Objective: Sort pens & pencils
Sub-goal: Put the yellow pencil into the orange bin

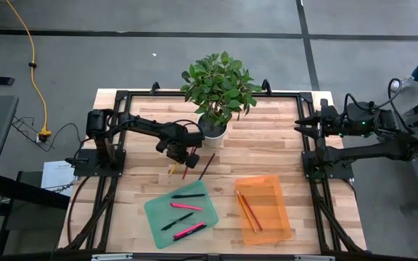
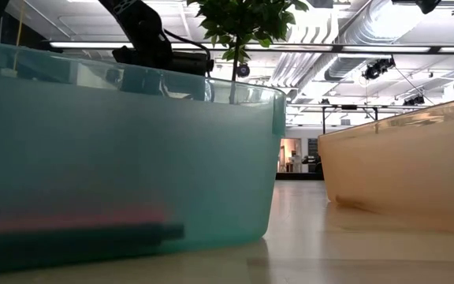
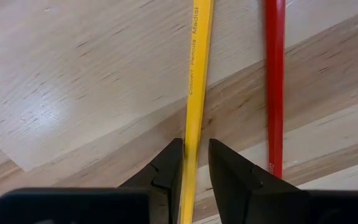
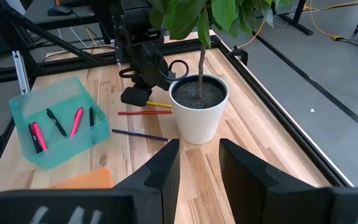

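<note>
The yellow pencil (image 3: 194, 93) lies flat on the bare wood of the table (image 1: 267, 145), just in front of the white plant pot (image 1: 212, 129). The left gripper (image 3: 194, 163) is down over it with one dark finger on each side of the shaft. The fingers stand close to the wood of the pencil, but whether they already pinch it I cannot tell (a thin sliver of gap shows on one side).

A red pencil (image 3: 275, 81) lies just beside the yellow one, nearly parallel and not touching it. A dark pencil (image 1: 206, 167) rests a little nearer to the pot, also on the table.

In front of the pot and to its left sits the teal tray (image 1: 158, 214), holding the pink and black pens (image 1: 187, 206). In front of the pot and to its right sits the orange tray (image 1: 281, 217), with a few pencils (image 1: 247, 210) already in it.

The right gripper (image 4: 199, 163) waits well to the right of the pot, raised off the table, its fingers apart and holding nothing.

The step in hand looks like picking up the yellow pencil. Next it calls for a firm close on the shaft, a straight lift clear of the red neighbour, then a carry to the orange tray.
</note>
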### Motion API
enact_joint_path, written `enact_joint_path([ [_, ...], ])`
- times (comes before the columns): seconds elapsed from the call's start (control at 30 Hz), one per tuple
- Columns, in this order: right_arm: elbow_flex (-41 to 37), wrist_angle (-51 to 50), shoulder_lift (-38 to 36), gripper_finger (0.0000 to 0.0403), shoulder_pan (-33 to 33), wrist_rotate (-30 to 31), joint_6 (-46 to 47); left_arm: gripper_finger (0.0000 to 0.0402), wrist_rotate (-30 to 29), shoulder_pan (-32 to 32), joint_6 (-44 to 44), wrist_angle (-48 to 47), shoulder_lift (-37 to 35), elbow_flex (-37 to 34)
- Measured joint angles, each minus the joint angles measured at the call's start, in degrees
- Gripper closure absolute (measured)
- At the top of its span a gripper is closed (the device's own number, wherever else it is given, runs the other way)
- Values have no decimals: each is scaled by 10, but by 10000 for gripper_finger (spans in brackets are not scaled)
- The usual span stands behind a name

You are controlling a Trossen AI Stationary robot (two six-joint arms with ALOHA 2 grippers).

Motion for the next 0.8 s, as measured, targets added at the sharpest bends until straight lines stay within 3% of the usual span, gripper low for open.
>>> enact_joint_path([
  [0.2, 0, 0, 0, 299, 0, 0, -1, 343, 0, 0, 0, 1, 0, 0],
  [0.4, 0, 0, 0, 299, 0, 0, -1, 392, 0, 0, 1, 4, 1, 0],
  [0.6, 0, 0, 0, 299, 0, 1, -1, 379, 0, 0, 4, 7, -6, -1],
  [0.8, 0, 1, 0, 299, 0, 4, -1, 397, -18, -1, 7, 1, -31, -2],
])
